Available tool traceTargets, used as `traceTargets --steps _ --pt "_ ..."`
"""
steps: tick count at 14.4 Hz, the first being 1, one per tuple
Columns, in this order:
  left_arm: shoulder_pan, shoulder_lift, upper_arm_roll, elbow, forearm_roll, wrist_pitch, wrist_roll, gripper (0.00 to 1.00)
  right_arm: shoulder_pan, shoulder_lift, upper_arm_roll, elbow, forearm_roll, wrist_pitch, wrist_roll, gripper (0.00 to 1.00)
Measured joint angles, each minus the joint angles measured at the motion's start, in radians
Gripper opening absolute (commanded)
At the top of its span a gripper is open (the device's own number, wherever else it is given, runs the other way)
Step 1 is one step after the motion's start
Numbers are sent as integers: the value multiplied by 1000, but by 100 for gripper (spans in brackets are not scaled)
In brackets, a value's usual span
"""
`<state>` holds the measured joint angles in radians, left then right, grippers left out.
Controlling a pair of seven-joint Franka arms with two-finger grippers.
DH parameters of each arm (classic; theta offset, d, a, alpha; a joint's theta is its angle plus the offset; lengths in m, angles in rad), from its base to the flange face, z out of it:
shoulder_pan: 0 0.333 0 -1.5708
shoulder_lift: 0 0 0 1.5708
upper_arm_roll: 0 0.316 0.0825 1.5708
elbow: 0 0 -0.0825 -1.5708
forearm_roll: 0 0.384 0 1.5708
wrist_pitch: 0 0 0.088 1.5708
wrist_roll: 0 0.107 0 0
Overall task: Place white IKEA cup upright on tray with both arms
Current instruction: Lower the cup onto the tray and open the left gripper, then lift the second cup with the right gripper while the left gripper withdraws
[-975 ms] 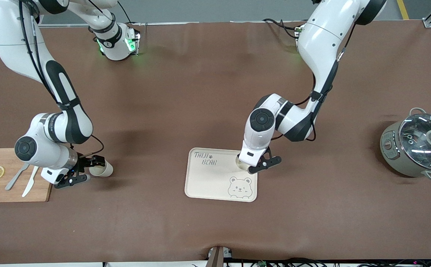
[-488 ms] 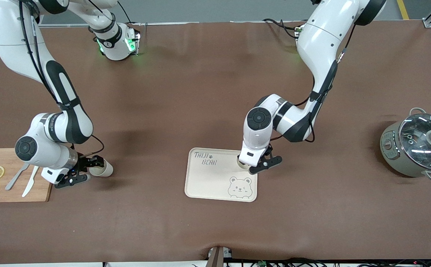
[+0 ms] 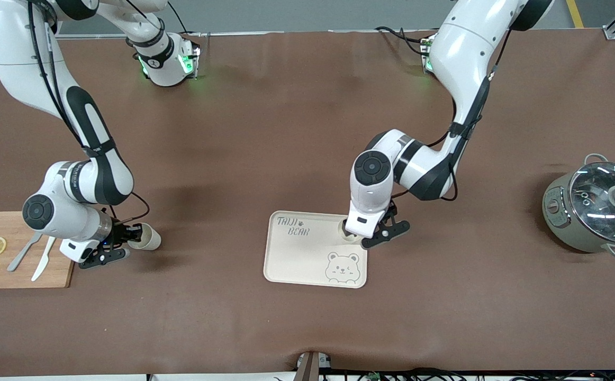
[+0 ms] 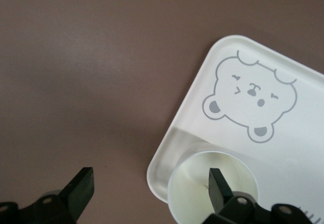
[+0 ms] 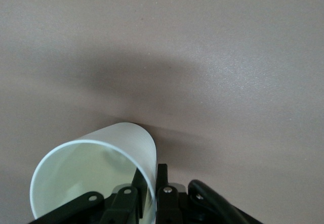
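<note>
Robotics test bench, apparently a lab: two arms [image 3: 74,174] bolted to a brown-covered table [image 3: 286,132], cabling [image 3: 403,377] along its edge.

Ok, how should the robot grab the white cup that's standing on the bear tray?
By its rim wall, from straight above. The cup stands upright on the tray with its mouth open upward, so one finger can go inside and one outside. The open left hand hangs over it just that way.
</note>
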<state>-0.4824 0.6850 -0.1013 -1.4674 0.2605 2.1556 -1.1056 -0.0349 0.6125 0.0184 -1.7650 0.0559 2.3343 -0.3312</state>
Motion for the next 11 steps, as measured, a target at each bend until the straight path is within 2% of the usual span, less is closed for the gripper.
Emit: traceTargets --steps 5,8,11 --pt "35 -60 3 1 0 -48 71 100 2 -6 0 42 0 -34 3 0" --pt "106 -108 4 4 0 -91 184 100 17 -20 3 169 2 -215 78 0" --pt "194 -151 4 5 -7 -122 318 100 86 -42 10 282 17 -380 274 0"
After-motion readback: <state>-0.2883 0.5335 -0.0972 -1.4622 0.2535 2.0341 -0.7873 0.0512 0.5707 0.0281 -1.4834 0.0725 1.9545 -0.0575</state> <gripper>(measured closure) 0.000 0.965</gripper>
